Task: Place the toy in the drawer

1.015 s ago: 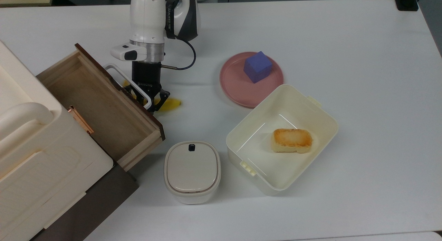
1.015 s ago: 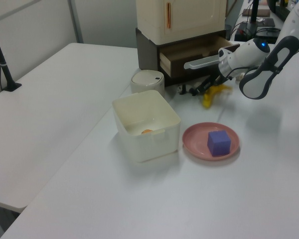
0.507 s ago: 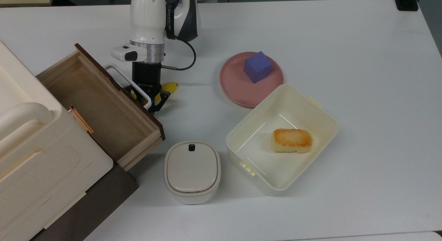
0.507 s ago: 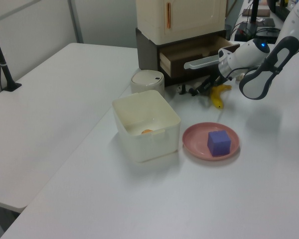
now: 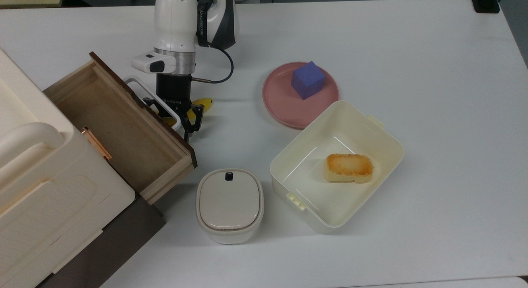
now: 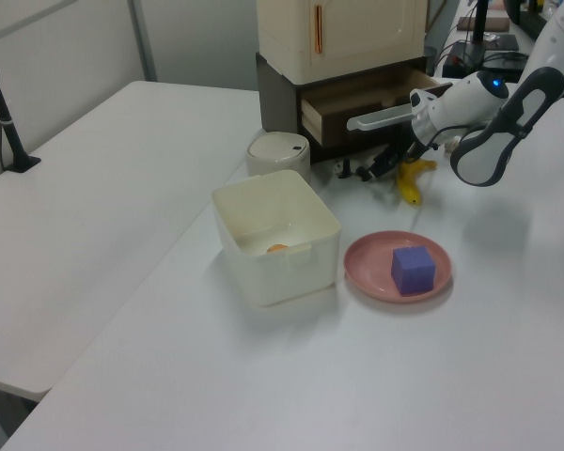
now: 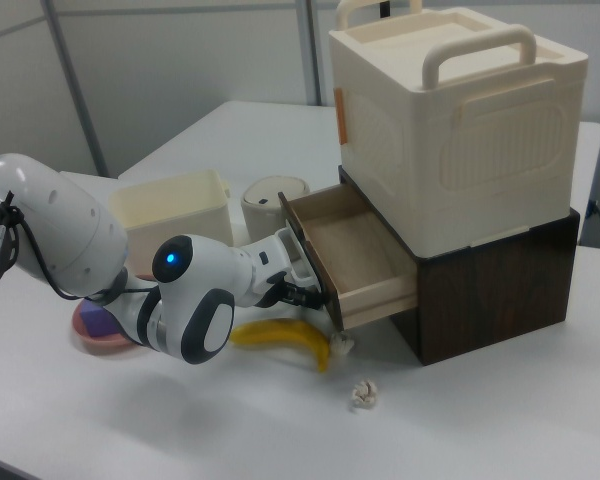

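in the left view the toy (image 6: pixel 342 169) sits on the counter (image 6: pixel 263 376) just past the gripper (image 6: pixel 368 172) tips, on the left view's left, close to touching but not between the jaws. the gripper is spread wide and holds nothing. it hangs low, right under the drawer's (image 6: pixel 357 101) white handle (image 6: pixel 381 116). the banana (image 6: pixel 409 181) lies partly beneath the gripper and trails off to the left view's right.

my worries from here:
- if i close now, i judge the jaws take the banana, or nothing at all.
- a push forward with the tips could knock the small toy away under the drawer front, where i can't reach it.
- lifting straight up risks hooking the handle loop above the gripper and jerking the drawer.
- the toy is tiny, so a slightly off grasp may pinch it out sideways.
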Motion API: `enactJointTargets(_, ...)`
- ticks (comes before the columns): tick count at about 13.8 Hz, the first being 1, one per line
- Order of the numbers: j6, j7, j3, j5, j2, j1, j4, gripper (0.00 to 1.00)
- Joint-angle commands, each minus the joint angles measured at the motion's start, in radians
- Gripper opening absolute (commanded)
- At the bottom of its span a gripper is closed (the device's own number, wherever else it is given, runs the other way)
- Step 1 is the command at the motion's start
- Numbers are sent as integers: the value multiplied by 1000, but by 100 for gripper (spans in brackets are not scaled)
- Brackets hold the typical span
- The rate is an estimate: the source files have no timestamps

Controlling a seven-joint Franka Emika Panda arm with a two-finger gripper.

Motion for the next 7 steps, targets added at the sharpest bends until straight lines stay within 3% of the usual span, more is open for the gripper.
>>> enactJointTargets(1,18,-17,-14,-19,-7,2,-4,72)
enactJointTargets(7,18,-19,-17,31,80,11,120,69)
